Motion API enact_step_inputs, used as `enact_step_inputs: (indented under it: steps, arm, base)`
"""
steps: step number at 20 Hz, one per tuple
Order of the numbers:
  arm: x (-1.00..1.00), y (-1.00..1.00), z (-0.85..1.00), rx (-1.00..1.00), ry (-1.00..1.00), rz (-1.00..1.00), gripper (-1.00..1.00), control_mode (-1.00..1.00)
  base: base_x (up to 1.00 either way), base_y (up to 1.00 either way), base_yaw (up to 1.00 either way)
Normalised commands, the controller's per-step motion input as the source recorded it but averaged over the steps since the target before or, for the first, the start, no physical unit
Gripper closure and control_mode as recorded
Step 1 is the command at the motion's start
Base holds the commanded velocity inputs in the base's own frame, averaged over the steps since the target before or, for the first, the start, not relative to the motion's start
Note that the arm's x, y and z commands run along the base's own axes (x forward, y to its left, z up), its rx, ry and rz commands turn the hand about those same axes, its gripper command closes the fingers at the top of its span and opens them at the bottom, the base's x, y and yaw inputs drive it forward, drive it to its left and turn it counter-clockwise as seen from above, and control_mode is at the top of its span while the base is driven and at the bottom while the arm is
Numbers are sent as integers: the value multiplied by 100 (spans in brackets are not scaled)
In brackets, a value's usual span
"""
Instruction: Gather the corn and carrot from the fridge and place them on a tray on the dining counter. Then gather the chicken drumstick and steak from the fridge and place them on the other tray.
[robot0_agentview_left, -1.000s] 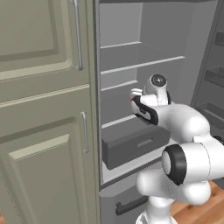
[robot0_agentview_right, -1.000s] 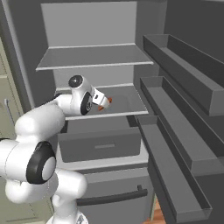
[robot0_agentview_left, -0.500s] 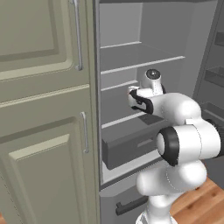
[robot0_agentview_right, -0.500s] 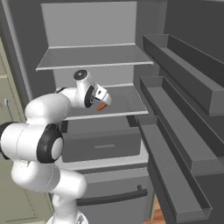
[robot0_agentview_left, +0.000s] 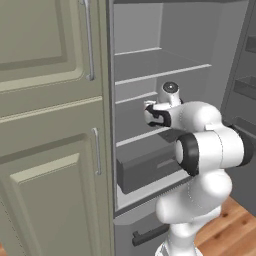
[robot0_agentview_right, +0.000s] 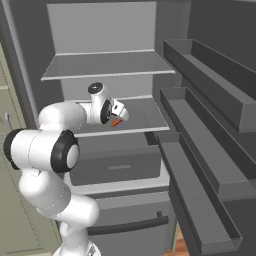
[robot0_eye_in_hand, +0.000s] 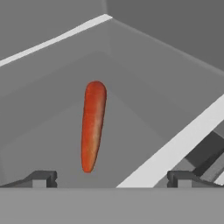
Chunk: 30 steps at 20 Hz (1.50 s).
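Orange carrot (robot0_eye_in_hand: 92, 125) on fridge shelf (robot0_eye_in_hand: 144, 109), ahead of pincer (robot0_eye_in_hand: 113, 178), jaws wide apart

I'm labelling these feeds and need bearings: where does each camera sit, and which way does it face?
Left base view: behind the arm's left, facing the open fridge; arm lower right.
Right base view: behind its right, facing the fridge; arm lower left.
Hand view: on the hand, facing the carrot; open gripper below.
Shared: carrot, middle shelf.

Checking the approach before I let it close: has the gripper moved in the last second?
Yes. In the left base view the gripper has gone further left into the fridge, closer over the middle shelf, open, with the carrot ahead.
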Motion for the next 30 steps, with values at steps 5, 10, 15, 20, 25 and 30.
enact_step_inputs:
  steps: [5, 10, 15, 20, 25, 30]
  arm:
    - [41, 0, 0, 0, 9, 0, -100, -100]
    - [33, 0, -9, 0, 5, 0, -100, -100]
    - [28, 0, -19, 0, 1, 0, -100, -100]
    - [31, 0, -20, 0, 1, 0, -100, -100]
    - [31, 0, -19, 0, 3, 0, -100, -100]
    - [18, 0, -14, 0, 5, 0, -100, -100]
  base:
    - [0, 0, 0]
    - [0, 0, 0]
    - [0, 0, 0]
    - [0, 0, 0]
    - [0, 0, 0]
    - [0, 0, 0]
